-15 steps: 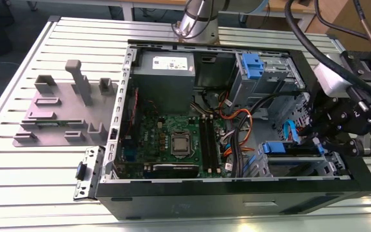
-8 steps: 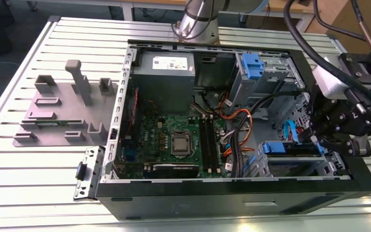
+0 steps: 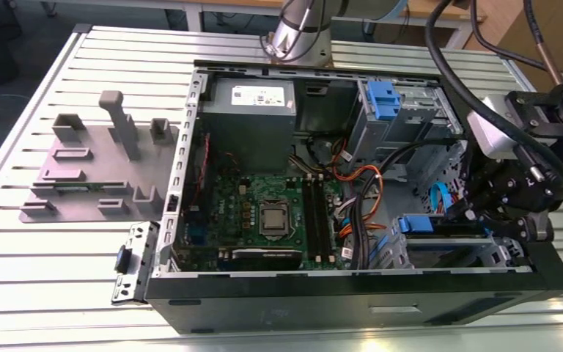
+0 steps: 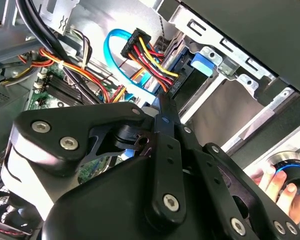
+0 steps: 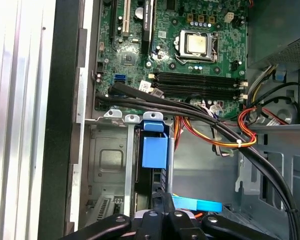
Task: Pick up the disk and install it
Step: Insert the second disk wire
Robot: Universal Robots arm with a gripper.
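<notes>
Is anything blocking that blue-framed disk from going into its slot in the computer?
Nothing visible does. The disk already sits in the metal bay, with the pincer right at it. Black cables cross just beyond the bay's end.

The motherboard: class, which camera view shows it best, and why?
The first wrist view: the motherboard lies open there with its processor socket and memory slots. The exterior view shows the motherboard whole but from farther off. The second wrist view catches a corner behind cables.
</notes>
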